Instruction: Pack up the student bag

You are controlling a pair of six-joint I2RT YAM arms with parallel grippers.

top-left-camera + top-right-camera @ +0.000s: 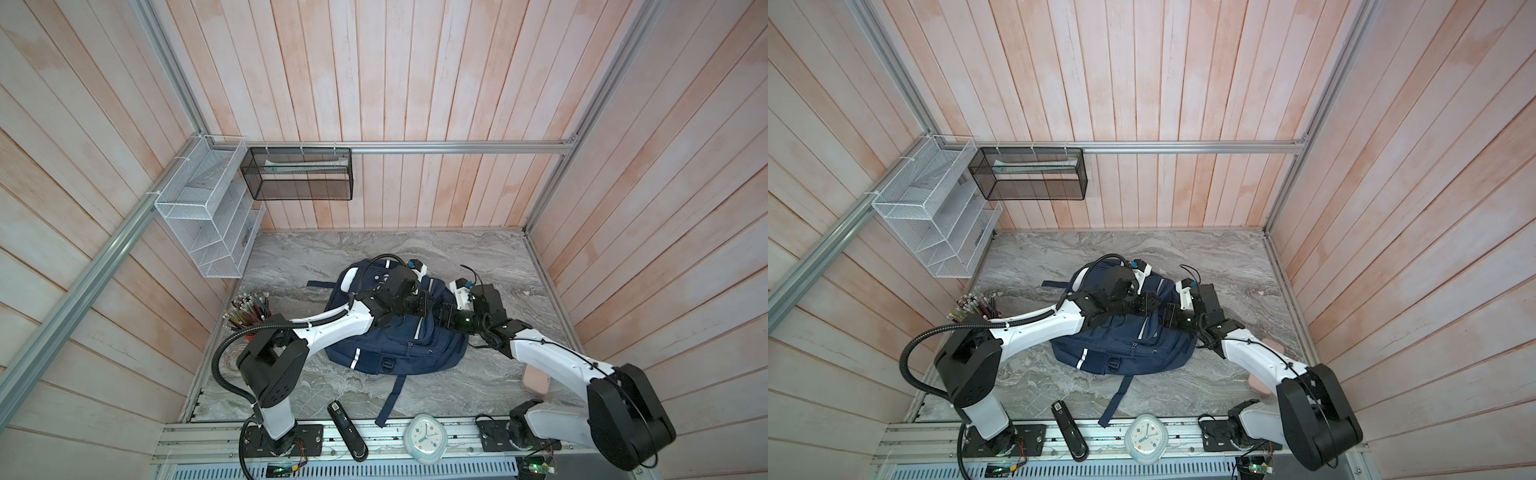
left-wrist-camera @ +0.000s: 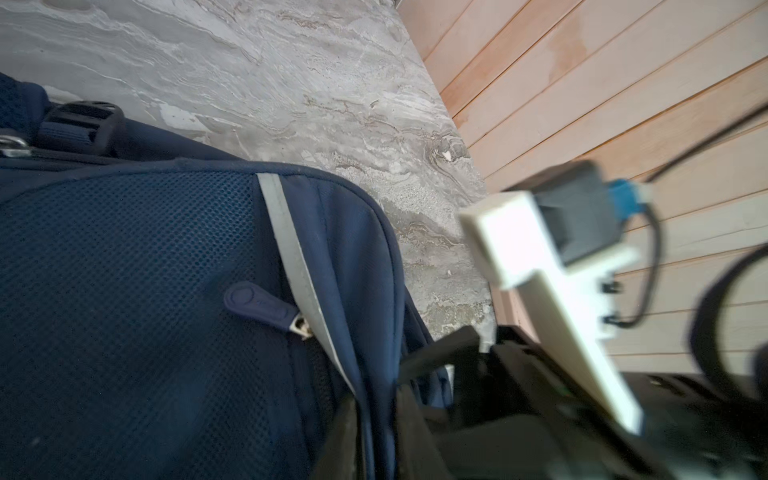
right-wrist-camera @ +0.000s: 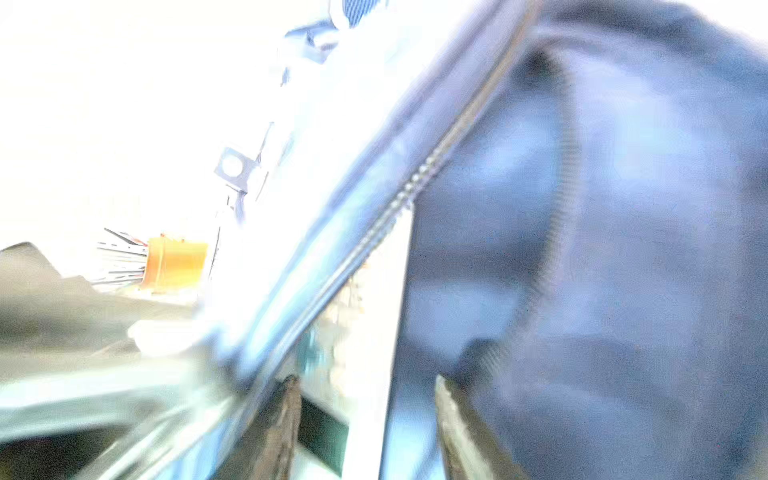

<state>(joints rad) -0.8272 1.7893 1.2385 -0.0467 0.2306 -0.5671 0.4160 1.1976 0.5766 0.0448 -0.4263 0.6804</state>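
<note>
Likely opening the navy-blue fabric backpack (image 1: 395,345) mid-frame: left gripper (image 2: 390,399) jaws narrow around its rim, grip unclear; right gripper (image 3: 365,382) jaws half-open, holding nothing; next needs the mouth spread.

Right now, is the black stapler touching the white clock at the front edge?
Apart. Both top views show bare rail between the black stapler and the white clock.
</note>
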